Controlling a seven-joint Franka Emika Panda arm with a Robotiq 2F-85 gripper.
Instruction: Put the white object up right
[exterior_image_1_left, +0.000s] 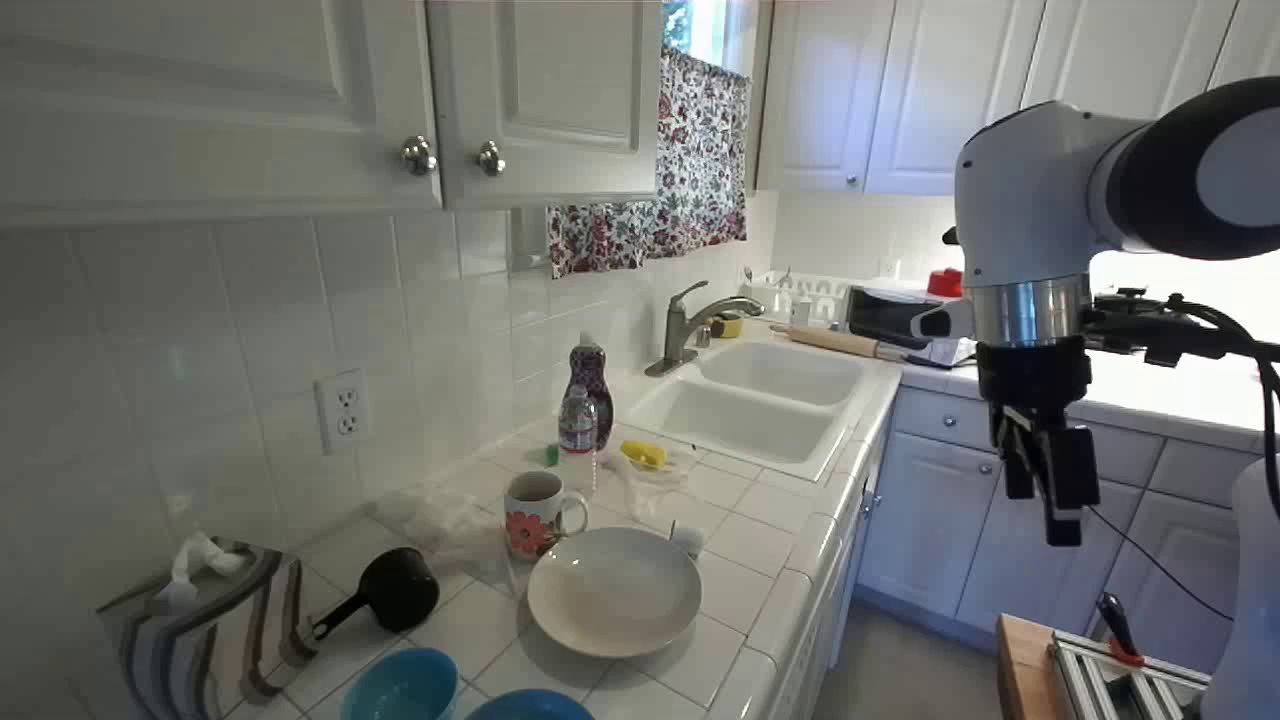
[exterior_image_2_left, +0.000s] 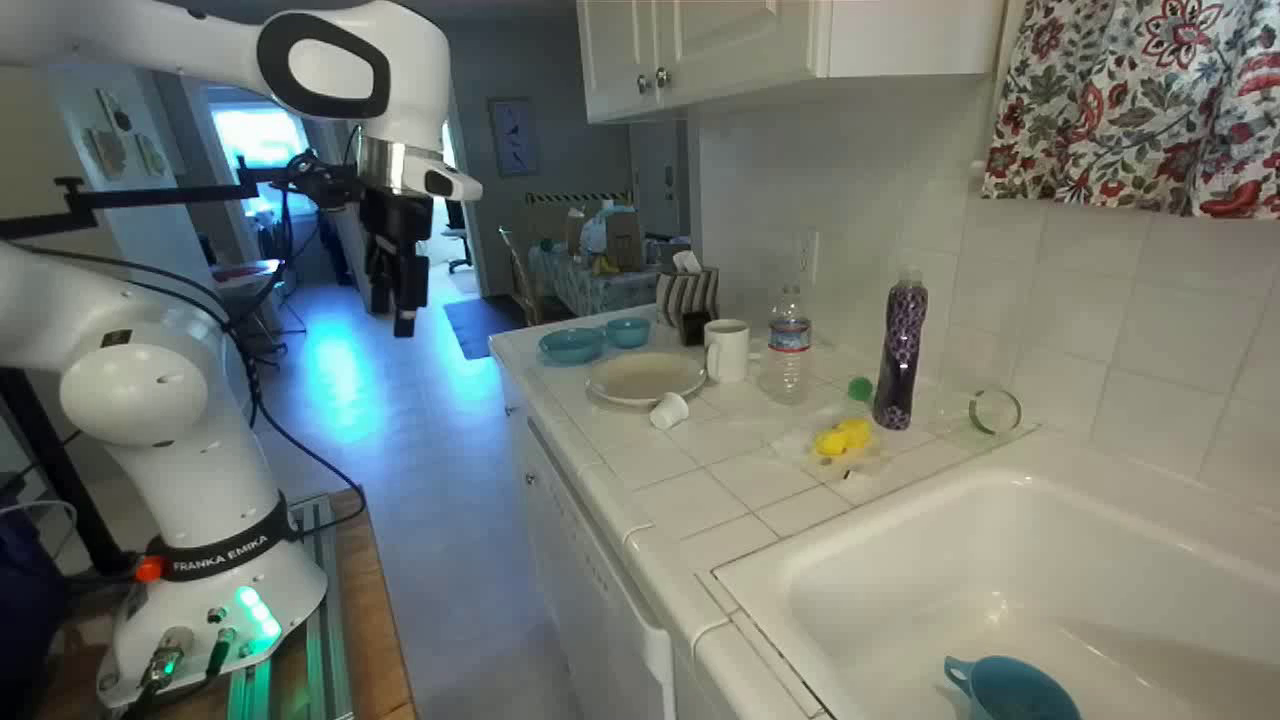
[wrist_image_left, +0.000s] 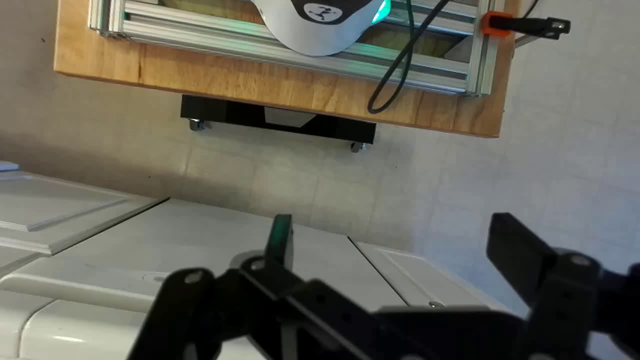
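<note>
1 sm. white cup (exterior_image_2_left: 669, 411) on its side, just beside 1 lg. rnd white plate (exterior_image_2_left: 645, 378); 1 blk gripper (wrist_image_left: 393, 234) spread wide, empty.

sink (exterior_image_2_left: 900, 570) is shining, smooth and glossy | faucet (exterior_image_1_left: 677, 335) is gleaming like metal | curtain (exterior_image_2_left: 1140, 110) is looking like matt cloth | tabletop (wrist_image_left: 280, 90) is showing wood (its grain visible) | small white cup (exterior_image_2_left: 669, 411) is looking smooth

Arm (exterior_image_2_left: 155, 395) bent; end effector (wrist_image_left: 393, 232) dn, 2 fingers (wrist_image_left: 520, 257) apart.
</note>
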